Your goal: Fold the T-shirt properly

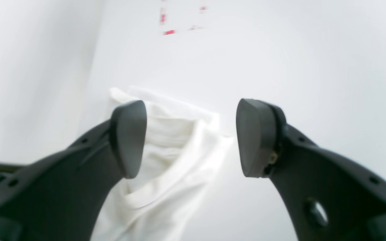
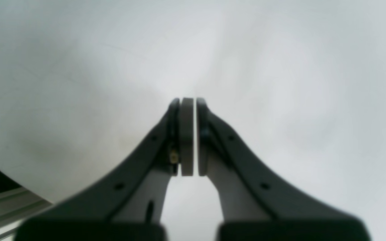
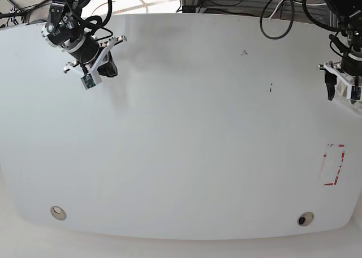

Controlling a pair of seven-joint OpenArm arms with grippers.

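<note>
The left end effector (image 1: 191,137) gapes wide over a crumpled white T-shirt (image 1: 166,167), gripping nothing. The right end effector (image 2: 189,137) is pinched closed, empty, above the bare white counter (image 3: 186,133).

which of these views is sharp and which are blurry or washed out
Base view: sharp, evenly lit, the white table and red-marked rectangle crisp. Left wrist view: soft and overexposed, so the white T-shirt almost melts into the table, and the left gripper is blurred. Right wrist view: hazy, with the right gripper soft-edged over a featureless grey-white surface.
</note>
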